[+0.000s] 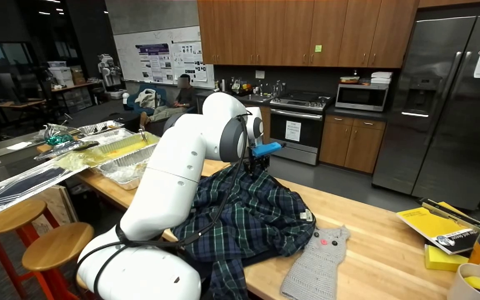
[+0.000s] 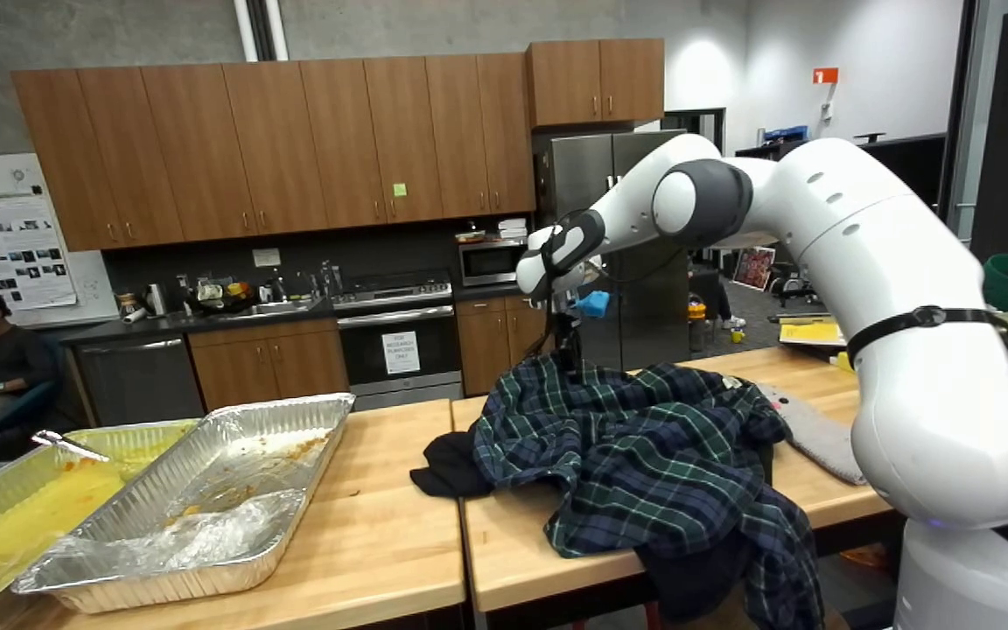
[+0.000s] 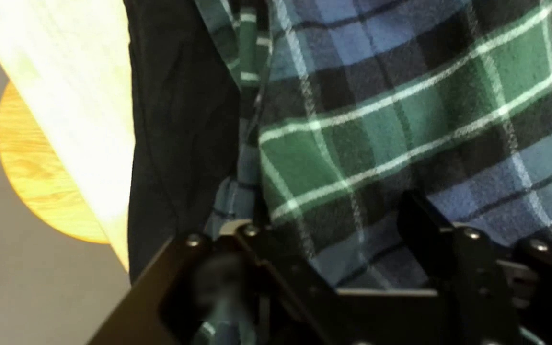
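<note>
You seem to be at the grasping step: your gripper (image 3: 325, 216) stands wide, fingers apart over the green-and-navy plaid shirt (image 2: 644, 455), which lies rumpled across the butcher-block table (image 2: 513, 556), part hanging over the robot-side edge. Whether the fingertips touch cloth, I can't tell. The next move likely calls for getting one fold between them before you squeeze. Your Panda arm (image 2: 898, 271) arches over the table, wrist pointing down near the kitchen-side edge
</note>
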Tool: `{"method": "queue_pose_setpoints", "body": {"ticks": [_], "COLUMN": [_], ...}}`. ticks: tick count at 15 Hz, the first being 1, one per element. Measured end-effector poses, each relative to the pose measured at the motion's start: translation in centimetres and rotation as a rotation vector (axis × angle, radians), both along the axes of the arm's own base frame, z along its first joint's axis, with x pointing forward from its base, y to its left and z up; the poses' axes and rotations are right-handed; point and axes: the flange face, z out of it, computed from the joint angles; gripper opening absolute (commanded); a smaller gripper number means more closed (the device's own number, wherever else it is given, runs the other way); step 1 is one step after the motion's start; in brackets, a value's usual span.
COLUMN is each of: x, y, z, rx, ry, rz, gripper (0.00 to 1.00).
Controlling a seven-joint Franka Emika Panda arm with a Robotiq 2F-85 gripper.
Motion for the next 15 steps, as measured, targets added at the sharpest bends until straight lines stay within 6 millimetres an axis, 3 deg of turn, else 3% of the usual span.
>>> {"method": "queue_pose_setpoints", "body": {"ticks": [5,10,12,15], "x": [0.0,-1.0,-2.6,-6.0], "y": [0.6,1.8,3.4,6.7], "z": [0.3,2.8,3.1,1.8], "rx": [0.005,0.017,0.013,-0.034], "ry": [-0.008,-0.1,-0.135,-0.156], "rz": [0.007,0.03,0.056,0.103], "gripper": [0.01,0.02,0.02,0.02]}}
